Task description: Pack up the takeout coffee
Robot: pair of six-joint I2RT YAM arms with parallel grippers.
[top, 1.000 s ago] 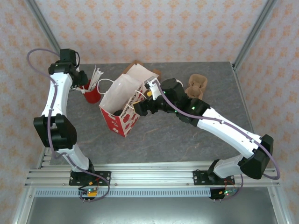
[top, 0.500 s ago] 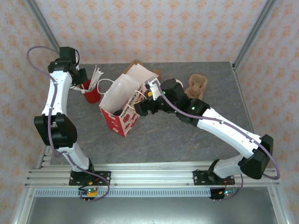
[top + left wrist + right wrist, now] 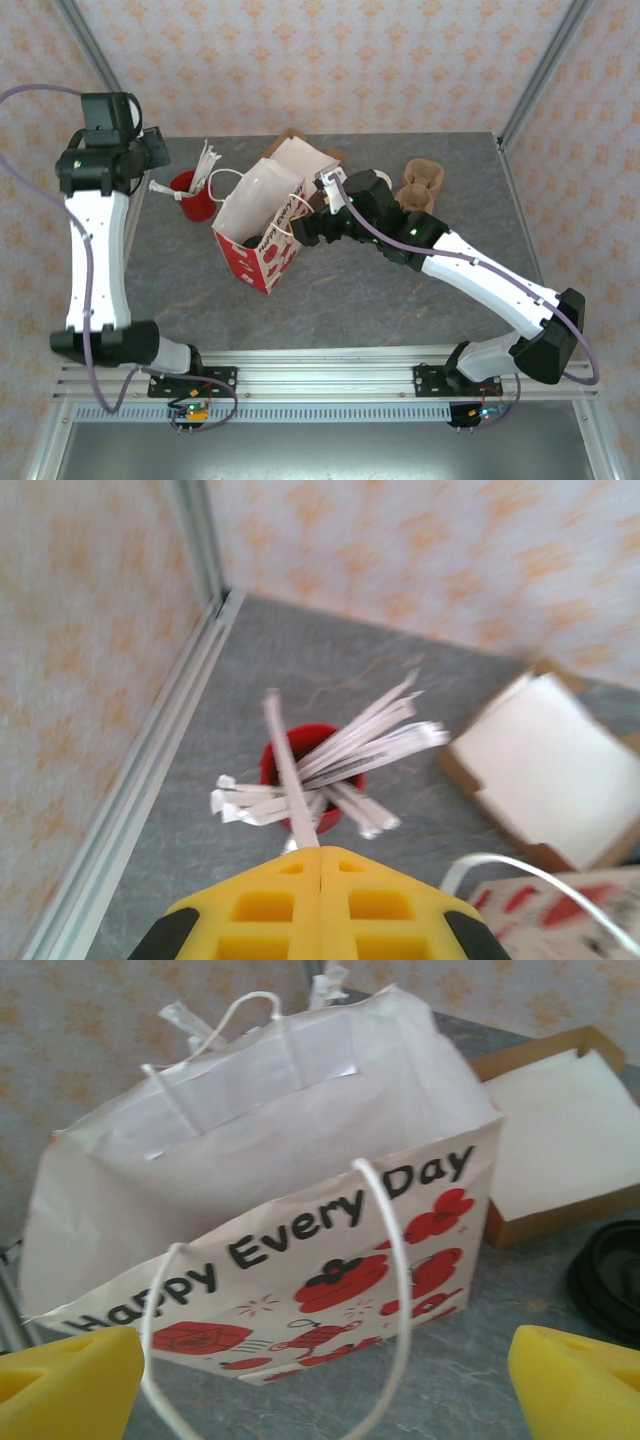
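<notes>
The white paper bag (image 3: pixel 255 225) with red print stands open at the table's middle, also in the right wrist view (image 3: pixel 270 1210). A dark round shape (image 3: pixel 252 241) sits deep in the bag's mouth; I cannot tell whether it is the takeout coffee. My right gripper (image 3: pixel 300 225) is open just beside the bag's printed side, with the near handle loop (image 3: pixel 395 1290) hanging between its fingers (image 3: pixel 320 1380). My left gripper (image 3: pixel 148 152) is raised above the red cup (image 3: pixel 310 780) of wrapped straws. It (image 3: pixel 320 852) is shut on one straw (image 3: pixel 288 770).
A cardboard box of white napkins (image 3: pixel 560 1150) lies behind the bag. Brown cup carriers (image 3: pixel 420 185) stand at the back right. Black lids (image 3: pixel 610 1280) lie next to my right finger. The frame's left wall and rail (image 3: pixel 150 770) run close to the red cup.
My left arm has risen and swung left, away from the red cup, with one straw pinched in its jaws. The right arm and the bag have stayed put.
</notes>
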